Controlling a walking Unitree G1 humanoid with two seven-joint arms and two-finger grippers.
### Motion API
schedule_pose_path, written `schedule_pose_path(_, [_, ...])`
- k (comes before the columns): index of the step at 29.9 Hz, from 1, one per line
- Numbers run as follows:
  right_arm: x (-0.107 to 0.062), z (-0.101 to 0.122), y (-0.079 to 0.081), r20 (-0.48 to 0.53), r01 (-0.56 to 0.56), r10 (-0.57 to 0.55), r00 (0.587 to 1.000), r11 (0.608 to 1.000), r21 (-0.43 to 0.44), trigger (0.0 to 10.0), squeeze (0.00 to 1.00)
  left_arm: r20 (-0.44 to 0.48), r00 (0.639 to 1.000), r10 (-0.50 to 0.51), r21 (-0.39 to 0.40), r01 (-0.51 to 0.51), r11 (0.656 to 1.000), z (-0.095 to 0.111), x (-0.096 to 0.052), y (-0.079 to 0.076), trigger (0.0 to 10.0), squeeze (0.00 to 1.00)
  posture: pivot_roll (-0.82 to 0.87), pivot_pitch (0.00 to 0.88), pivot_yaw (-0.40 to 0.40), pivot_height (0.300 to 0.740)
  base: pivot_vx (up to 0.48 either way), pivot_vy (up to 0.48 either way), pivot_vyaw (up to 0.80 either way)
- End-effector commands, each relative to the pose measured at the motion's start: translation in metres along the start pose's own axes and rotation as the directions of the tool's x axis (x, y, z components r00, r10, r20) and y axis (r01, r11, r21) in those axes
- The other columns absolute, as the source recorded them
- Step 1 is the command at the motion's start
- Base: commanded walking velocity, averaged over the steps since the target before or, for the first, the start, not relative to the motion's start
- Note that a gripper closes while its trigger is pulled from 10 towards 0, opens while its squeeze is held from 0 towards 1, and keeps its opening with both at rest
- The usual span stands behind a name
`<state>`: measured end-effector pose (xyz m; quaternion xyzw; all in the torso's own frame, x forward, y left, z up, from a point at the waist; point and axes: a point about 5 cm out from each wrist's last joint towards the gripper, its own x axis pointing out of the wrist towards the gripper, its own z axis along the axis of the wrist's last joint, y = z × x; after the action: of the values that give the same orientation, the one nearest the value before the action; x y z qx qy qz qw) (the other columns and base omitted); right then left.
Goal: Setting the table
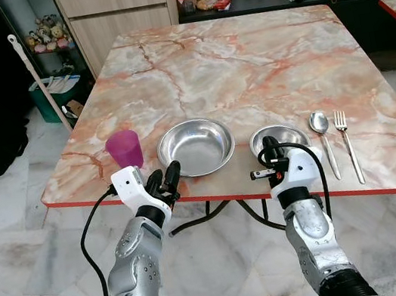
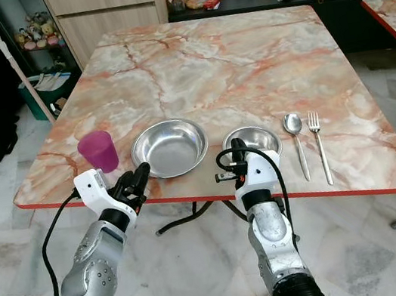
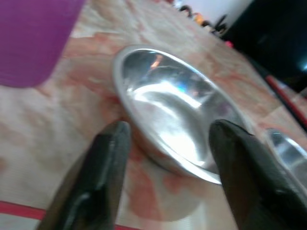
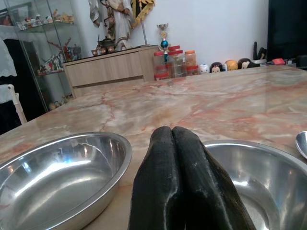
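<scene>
Presently: two steel bowls (image 1: 196, 147), one purple cup (image 1: 123, 147), one spoon (image 1: 322, 134), one fork (image 1: 346, 141); left gripper (image 1: 167, 181) released, right gripper (image 4: 177, 182) clenched empty.

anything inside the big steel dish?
Nothing: the large round steel dish holds only reflections on its bare metal, and the left wrist view confirms it. The marble tabletop beneath it is bare.

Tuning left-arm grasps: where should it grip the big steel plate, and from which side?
Grip the near rim of the big steel plate, coming in low from the table's front edge. The wall is thin and flares outward, so one finger can go over the lip and one beneath. The left gripper is open and already faces that rim. The purple cup stands close on its left, so probably avoid that side.
</scene>
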<state>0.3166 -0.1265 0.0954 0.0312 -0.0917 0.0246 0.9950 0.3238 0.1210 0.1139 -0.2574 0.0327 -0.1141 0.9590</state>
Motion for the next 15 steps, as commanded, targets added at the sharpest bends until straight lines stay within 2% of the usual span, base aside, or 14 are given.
schedule_pose_path(1, [0.001, 0.002, 0.000, 0.007, 0.010, -0.010, 1.000, 1.000, 0.006, 10.0, 0.00, -0.027, 0.999, 0.039, 0.014, -0.039, 0.999, 0.000, 0.003, 0.004, 10.0, 0.00, 0.04, 0.097, 0.045, 0.740, 0.000, 0.000, 0.00])
schedule_pose_path(15, [0.002, 0.004, -0.002, 0.010, 0.010, -0.010, 1.000, 1.000, 0.005, 10.0, 0.00, -0.069, 0.996, 0.054, -0.010, -0.055, 0.998, -0.005, 0.022, -0.008, 10.0, 0.00, 0.03, 0.108, 0.039, 0.740, 0.000, 0.000, 0.00])
